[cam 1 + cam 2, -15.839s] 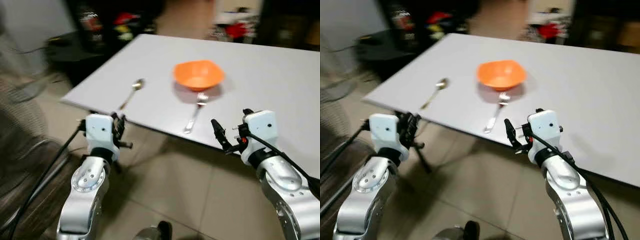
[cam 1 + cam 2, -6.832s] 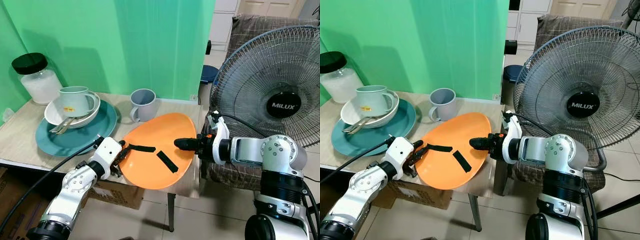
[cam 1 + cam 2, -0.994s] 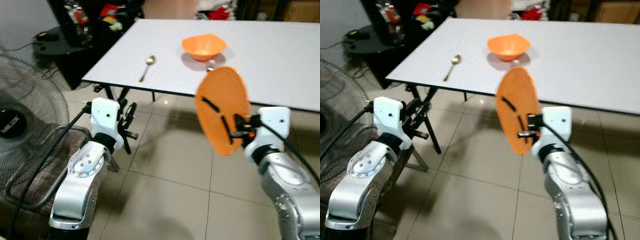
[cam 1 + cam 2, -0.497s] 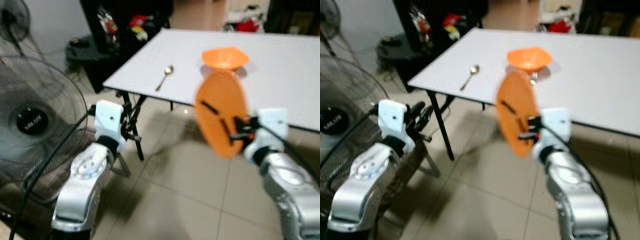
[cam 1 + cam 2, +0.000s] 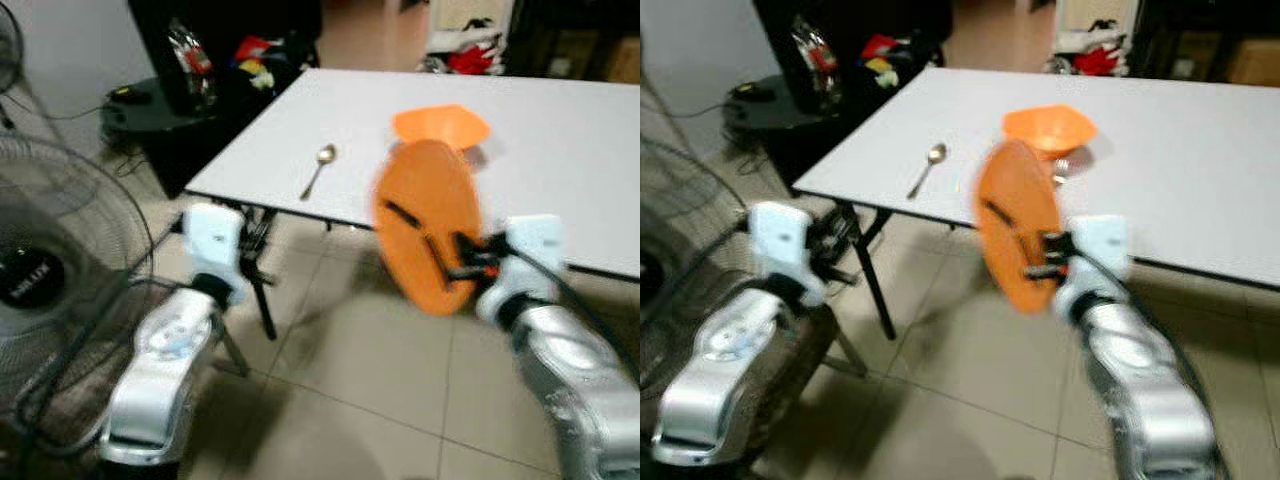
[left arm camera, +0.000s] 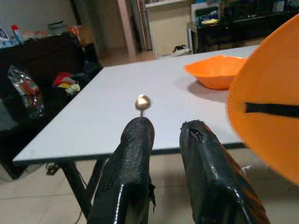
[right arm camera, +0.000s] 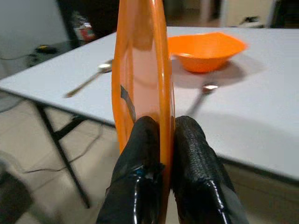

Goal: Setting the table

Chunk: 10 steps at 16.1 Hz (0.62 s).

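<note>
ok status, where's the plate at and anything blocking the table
Right gripper shut on orange plate, held upright short of table. Left gripper empty, slightly open. Bowl, fork, spoon already on it.

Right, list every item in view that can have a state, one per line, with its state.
orange plate: held on edge, off the table, pinched at its rim by the right gripper
orange bowl: upright on the white table, looks empty
spoon: lying flat near the table's left edge
fork: lying flat, just in front of the bowl
left gripper: slightly open, empty
fan: blurred, cannot tell if running
</note>
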{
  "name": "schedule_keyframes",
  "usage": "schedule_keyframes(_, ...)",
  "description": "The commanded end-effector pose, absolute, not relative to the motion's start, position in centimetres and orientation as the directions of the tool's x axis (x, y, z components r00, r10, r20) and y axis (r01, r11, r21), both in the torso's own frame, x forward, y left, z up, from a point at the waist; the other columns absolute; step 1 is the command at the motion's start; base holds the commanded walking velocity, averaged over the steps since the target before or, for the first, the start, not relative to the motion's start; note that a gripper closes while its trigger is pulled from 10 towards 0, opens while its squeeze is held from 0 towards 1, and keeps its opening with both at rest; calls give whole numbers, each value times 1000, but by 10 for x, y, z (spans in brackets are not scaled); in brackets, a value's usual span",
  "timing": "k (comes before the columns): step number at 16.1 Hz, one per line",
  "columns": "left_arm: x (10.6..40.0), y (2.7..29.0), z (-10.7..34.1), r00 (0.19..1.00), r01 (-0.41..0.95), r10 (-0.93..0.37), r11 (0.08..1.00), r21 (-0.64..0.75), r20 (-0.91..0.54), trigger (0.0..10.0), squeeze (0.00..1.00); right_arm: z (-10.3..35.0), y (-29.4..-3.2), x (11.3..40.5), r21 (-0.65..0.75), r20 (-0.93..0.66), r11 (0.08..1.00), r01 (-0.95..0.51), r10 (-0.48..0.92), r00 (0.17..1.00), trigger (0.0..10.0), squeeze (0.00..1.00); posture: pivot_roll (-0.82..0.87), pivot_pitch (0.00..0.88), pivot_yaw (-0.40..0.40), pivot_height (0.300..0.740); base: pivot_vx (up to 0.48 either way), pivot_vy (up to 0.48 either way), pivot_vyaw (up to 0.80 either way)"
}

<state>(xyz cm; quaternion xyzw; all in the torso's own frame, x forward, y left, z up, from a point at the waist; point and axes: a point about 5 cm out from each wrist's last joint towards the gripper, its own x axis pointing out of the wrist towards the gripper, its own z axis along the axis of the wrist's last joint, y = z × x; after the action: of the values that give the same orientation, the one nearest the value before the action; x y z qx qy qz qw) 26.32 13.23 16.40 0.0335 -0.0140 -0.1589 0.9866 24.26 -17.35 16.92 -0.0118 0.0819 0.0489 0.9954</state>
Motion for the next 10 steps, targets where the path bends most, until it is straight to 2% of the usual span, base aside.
schedule_keyframes(1,265,141,167,957,288,-291,954,88,21,10000,0,185,-162,243,-6,-75,988,-151,150,986,10000,0,-101,0,94,740,326,0,0)
schedule_keyframes(6,261,141,164,952,304,-306,948,94,5,10000,0,189,-160,238,14,-40,984,-177,178,983,10000,0,-93,0,98,740,326,0,0)
schedule_keyframes(10,258,143,164,955,293,-295,951,96,8,10000,0,194,-155,236,34,12,972,-233,232,973,10000,0,-74,0,72,740,314,0,0)
